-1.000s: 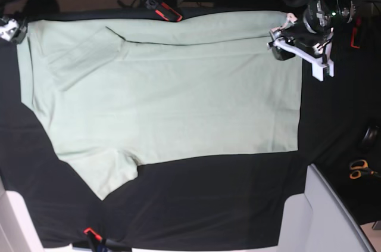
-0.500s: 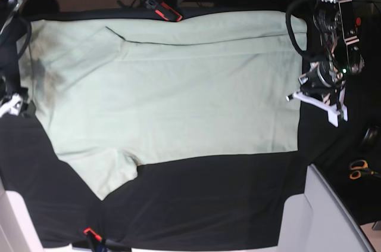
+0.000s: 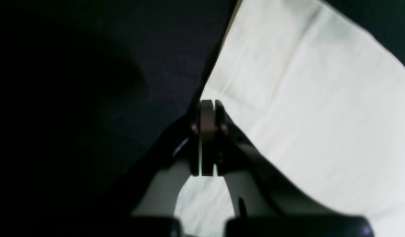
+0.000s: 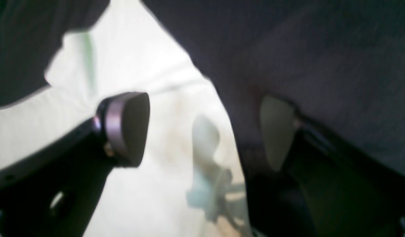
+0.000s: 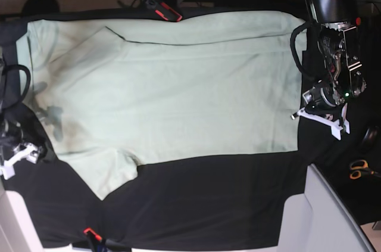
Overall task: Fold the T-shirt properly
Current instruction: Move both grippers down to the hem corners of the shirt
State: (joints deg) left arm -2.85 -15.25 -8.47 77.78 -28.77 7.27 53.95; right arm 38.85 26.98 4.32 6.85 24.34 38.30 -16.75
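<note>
— T-shirt (image 5: 172, 91) placement?
— Spread flat on the black tablecloth (image 5: 208, 204) over the bench, between the two hands.
— Left hand (image 3: 207, 107)?
— Jaws pressed fully together, gripping nothing, right at the shirt's hem edge.
— Right hand (image 4: 202, 131)?
— Jaws spread wide and empty; one finger (image 4: 126, 126) hangs over the shirt's edge, the other over the tablecloth.

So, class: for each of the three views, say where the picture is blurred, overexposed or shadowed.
Left wrist view: T-shirt washed out to near white, soft; tablecloth nearly black. Right wrist view: blurred throughout; right gripper throws a soft shadow on the shirt. Base view: sharpest, evenly lit, with an arm shadow on the shirt's left part; left gripper readable.
</note>
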